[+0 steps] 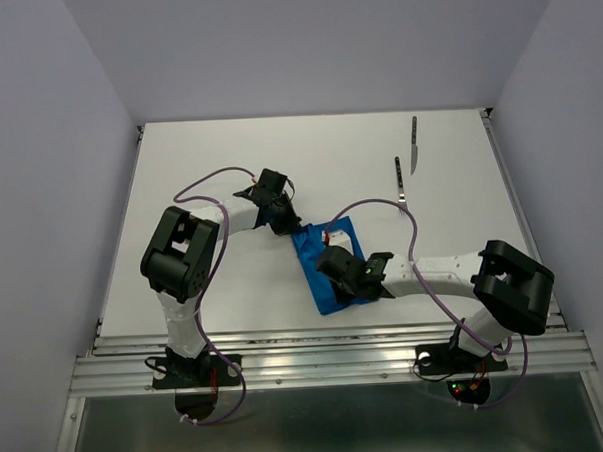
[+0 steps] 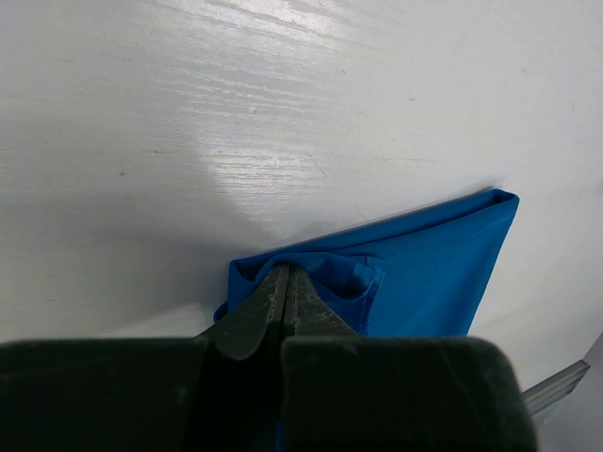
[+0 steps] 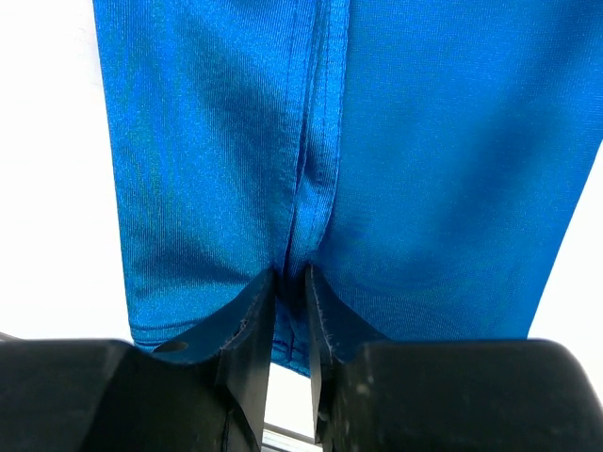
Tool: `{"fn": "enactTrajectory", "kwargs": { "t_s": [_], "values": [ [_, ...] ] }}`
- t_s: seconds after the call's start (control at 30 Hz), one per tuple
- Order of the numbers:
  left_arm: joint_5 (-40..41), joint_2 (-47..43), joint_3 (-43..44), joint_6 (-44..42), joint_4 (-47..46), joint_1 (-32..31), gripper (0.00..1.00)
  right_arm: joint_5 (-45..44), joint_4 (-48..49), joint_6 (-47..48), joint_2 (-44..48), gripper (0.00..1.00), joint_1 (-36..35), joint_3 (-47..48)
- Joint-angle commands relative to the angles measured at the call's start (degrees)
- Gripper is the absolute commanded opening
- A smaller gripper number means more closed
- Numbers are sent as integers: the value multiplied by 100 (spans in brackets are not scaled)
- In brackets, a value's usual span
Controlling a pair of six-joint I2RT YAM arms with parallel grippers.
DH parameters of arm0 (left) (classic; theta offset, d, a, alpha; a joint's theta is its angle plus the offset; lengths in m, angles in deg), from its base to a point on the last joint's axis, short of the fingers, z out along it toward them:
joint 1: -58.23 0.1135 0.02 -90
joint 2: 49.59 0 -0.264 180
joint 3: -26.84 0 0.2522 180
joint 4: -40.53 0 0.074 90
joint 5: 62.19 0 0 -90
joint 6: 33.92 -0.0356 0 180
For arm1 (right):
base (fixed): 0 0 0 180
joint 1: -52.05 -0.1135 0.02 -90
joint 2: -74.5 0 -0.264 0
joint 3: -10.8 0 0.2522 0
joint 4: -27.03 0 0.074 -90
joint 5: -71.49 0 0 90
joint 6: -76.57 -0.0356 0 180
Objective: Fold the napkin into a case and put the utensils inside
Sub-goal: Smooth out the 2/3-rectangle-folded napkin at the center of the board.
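The left pincer [image 2: 285,275] is pressed together on a bunched corner of the napkin [image 1: 311,264]. The right pincer [image 3: 292,275] pinches its middle ridge. On the white counter [image 1: 228,149] the folded blue strip lies centre frame, with the knife [image 1: 414,149] and fork [image 1: 401,185] well apart from it at upper right.

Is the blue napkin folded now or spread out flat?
Folded. The napkin lies as a narrow strip, its hemmed edges meeting along a middle seam in the right wrist view; the left gripper pinches one corner.
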Motion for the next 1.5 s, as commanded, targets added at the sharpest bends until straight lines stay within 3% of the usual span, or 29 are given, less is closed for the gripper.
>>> {"fn": "enactTrajectory", "kwargs": {
  "t_s": [0.0,0.4,0.57,0.87,1.13,1.47],
  "values": [
    [243,-86,51,-186,340,-38,0,-257,-91,-108,37,25,-60,42],
    [235,-306,271,-318,489,-100,0,-178,-30,-223,81,19,-60,-64],
    [147,-289,315,-353,490,-144,0,-283,-30,-258,292,44,-60,24],
    [-73,-438,349,-300,331,-196,0,-757,-74,-161,846,51,-60,235],
    [-179,-482,403,-309,261,-240,0,-670,-65,-47,1065,51,528,226],
    [-249,-307,569,-353,199,-284,1,-64,269,418,1303,51,1943,191]
  ]
}}
